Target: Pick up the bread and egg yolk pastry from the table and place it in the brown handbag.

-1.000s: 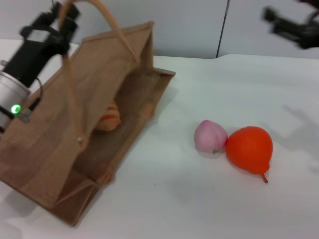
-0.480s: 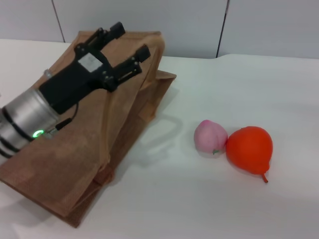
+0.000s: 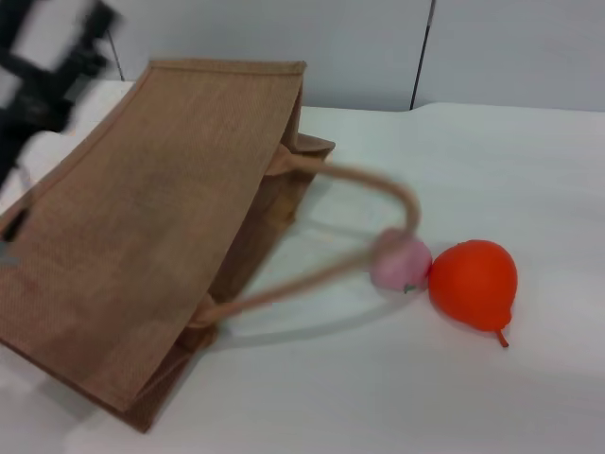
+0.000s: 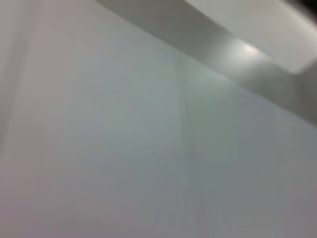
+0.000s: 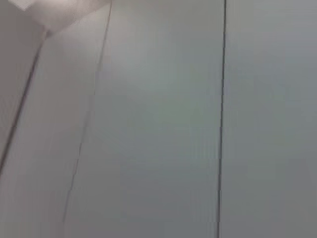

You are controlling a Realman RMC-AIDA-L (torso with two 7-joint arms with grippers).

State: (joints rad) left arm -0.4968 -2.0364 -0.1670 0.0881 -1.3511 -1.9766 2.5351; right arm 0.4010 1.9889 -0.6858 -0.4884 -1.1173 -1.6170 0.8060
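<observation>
The white surface [image 3: 454,397] carries the brown handbag [image 3: 161,236], lying flat on the left side, one handle looping toward the pink ball [image 3: 400,262] and the orange-red fruit [image 3: 475,282]. The left end effector [image 3: 43,57] is blurred at the top-left corner, its fingers spread open. Both wrist views show only grey wall panels. Bread and pastry are not visible.

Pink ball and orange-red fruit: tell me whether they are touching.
Touching. In the head view the pink ball sits pressed against the orange-red fruit, their edges meeting with no strip of white table between them.
</observation>
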